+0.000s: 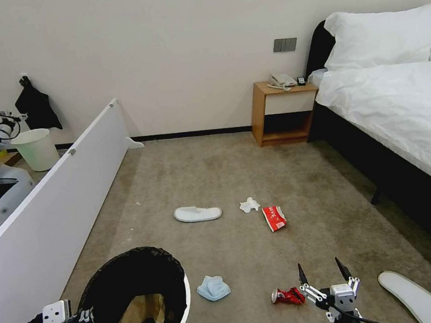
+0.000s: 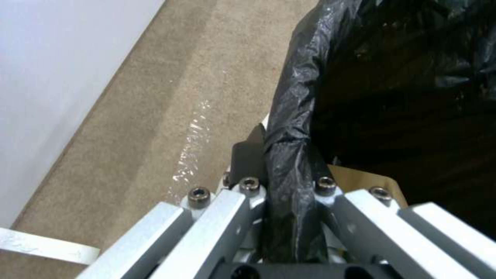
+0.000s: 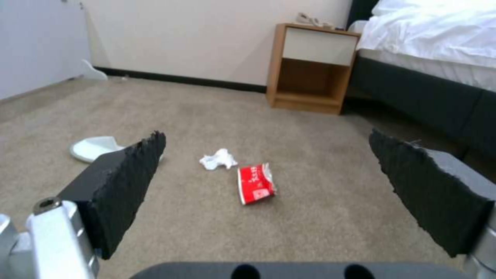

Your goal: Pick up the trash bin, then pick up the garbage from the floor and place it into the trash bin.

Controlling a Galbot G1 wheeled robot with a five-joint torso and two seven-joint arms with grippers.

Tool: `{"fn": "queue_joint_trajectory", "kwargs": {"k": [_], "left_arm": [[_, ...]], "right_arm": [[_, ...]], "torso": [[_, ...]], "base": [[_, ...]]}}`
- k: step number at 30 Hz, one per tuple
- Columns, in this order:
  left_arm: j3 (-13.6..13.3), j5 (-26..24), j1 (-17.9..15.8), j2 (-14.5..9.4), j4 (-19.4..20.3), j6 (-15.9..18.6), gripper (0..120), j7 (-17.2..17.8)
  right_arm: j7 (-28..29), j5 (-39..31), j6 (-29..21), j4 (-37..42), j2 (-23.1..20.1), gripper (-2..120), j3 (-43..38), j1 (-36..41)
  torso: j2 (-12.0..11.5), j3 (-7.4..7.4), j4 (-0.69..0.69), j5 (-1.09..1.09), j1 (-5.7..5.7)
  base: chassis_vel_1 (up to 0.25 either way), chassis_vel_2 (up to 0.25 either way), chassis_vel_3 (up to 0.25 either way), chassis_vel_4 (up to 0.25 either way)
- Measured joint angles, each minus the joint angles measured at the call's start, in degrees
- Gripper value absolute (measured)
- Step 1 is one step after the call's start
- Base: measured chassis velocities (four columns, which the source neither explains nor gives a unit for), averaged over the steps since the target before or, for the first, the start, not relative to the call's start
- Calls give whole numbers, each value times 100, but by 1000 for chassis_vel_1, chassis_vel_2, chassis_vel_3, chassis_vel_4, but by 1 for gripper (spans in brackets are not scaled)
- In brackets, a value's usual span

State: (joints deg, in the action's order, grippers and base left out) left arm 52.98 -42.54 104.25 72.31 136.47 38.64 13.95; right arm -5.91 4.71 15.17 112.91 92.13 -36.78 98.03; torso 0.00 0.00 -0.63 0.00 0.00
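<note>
**Trash bin pinched at the rim, right pincer wide over the litter**

Head view: my trash bin (image 1: 178, 285) hangs at lower left, the left pincer (image 1: 71, 320) at its rim so the mouth stays beside me. Brown paper (image 1: 143, 308) already lies inside. My right pincer (image 1: 325, 272) is spread just beside the crushed red can (image 1: 288, 296); blue cloth (image 1: 213, 288), packet (image 1: 274, 217), tissue (image 1: 249, 205) and slippers (image 1: 198, 213) remain on the carpet.

Left wrist view: fingers (image 2: 248, 159) clamp the black liner (image 2: 289, 128) folded over the rim.

Right wrist view: pads (image 3: 129, 174) stand well apart, facing the packet (image 3: 255, 184) and tissue (image 3: 218, 159).
</note>
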Motion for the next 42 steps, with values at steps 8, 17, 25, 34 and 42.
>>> {"fn": "queue_joint_trajectory", "kwargs": {"k": [8,17,25,34,42], "left_arm": [[-1,6,-15,-5,-24,0,3,-16],[-15,6,-17,-12,-38,-7,3,-20],[-9,2,-13,-17,-39,-12,3,-21],[-9,2,3,-6,-27,-12,3,-22],[-6,2,3,-3,-19,-16,3,-23]], "right_arm": [[-1,34,0,-35,0,100,26,-5],[-11,44,0,-37,19,100,26,4],[-12,57,0,-40,10,100,30,6],[-12,70,8,-40,6,100,44,13],[4,97,23,-43,4,100,45,19]], "torso": [[0,0,0,0,0],[0,0,0,0,0],[0,0,-1,0,0],[0,0,0,0,0],[0,0,-1,0,0]], "base": [[0,0,0,0],[0,0,0,0],[-52,-60,-53,-53],[-67,-56,-53,-63],[-24,-25,-35,-31]]}}
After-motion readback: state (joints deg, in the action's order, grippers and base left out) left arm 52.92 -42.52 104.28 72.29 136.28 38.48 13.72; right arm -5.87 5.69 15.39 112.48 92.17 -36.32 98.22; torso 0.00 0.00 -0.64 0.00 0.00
